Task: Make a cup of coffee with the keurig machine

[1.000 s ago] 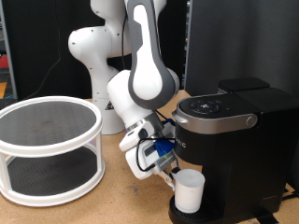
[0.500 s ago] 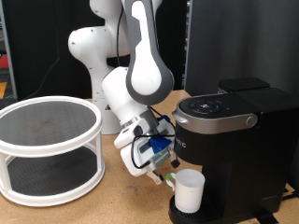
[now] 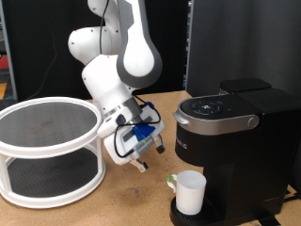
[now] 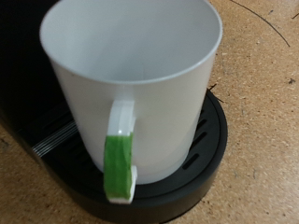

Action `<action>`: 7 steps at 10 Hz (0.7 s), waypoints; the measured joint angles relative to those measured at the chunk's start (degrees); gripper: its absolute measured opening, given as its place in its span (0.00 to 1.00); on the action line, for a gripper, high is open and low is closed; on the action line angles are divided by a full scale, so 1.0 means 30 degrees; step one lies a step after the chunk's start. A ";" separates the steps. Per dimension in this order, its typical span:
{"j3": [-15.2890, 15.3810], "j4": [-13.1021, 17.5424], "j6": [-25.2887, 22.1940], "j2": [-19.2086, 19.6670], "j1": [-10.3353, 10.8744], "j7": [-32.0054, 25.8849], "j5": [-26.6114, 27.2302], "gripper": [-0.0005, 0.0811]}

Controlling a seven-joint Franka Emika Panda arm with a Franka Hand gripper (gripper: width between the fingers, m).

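The cup (image 3: pixel 191 193) stood upright on the round drip base of the keurig machine (image 3: pixel 235 141), handle outward. The gripper (image 3: pixel 141 165) hung apart from it over the desk (image 3: pixel 113 207), holding nothing; I could not tell how its fingers stood.

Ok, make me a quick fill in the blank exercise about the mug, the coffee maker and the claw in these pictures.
1. The cup stands on the keurig machine's round ____.
2. The cup's handle is ____ in colour.
3. The machine's top lid is ____.
4. The claw holds ____.

Missing words: drip base; green; closed; nothing
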 joint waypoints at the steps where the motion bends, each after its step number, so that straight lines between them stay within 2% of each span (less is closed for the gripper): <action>1: -0.0159 -0.0633 -0.0387 -0.0909 -0.0132 0.0127 -0.0349 0.99; 3: -0.0147 -0.0643 -0.0331 -0.0822 -0.0135 0.0517 -0.0754 0.99; 7: -0.0333 -0.0666 -0.0795 -0.1234 -0.0371 0.3371 -0.3339 0.99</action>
